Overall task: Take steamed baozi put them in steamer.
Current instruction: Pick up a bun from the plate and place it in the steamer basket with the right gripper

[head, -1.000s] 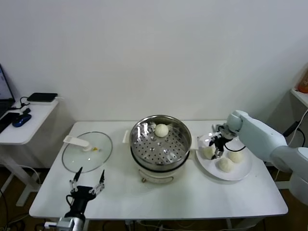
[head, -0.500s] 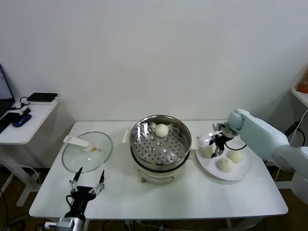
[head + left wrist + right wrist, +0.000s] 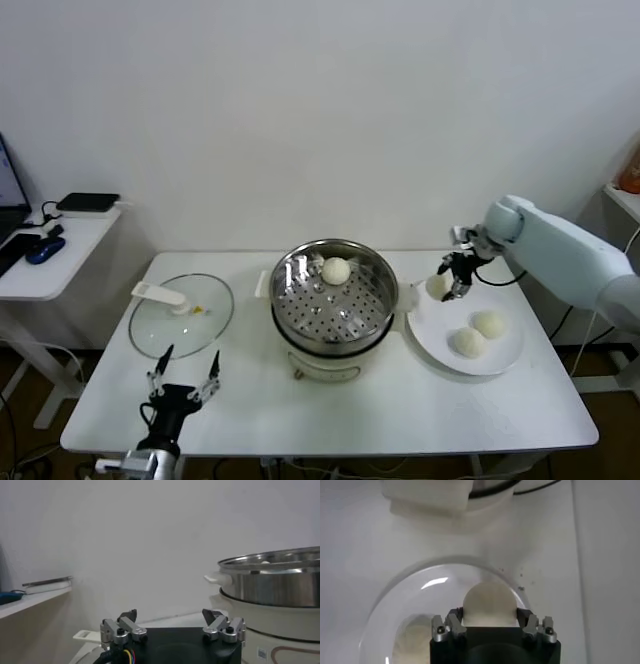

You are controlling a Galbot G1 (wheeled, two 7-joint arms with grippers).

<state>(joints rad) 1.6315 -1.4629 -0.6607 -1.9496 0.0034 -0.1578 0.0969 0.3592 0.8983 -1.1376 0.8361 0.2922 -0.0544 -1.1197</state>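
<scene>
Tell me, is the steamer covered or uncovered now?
Uncovered. The steamer shows its perforated tray with one baozi inside, and the glass lid lies flat on the table beside it.

— Head view: looks forward and down from above the near edge of the white rectangular tabletop (image 3: 330,420); takes in all four edges. Right wrist?

— Hangs close, facing straight down on the white round plate (image 3: 395,610); shares that plate (image 3: 495,355) with the head view.

— Left wrist?

— Sits low by the near left corner, facing level toward the large shiny steel steamer on its cream base (image 3: 272,592), shared with the head view (image 3: 333,305).
</scene>
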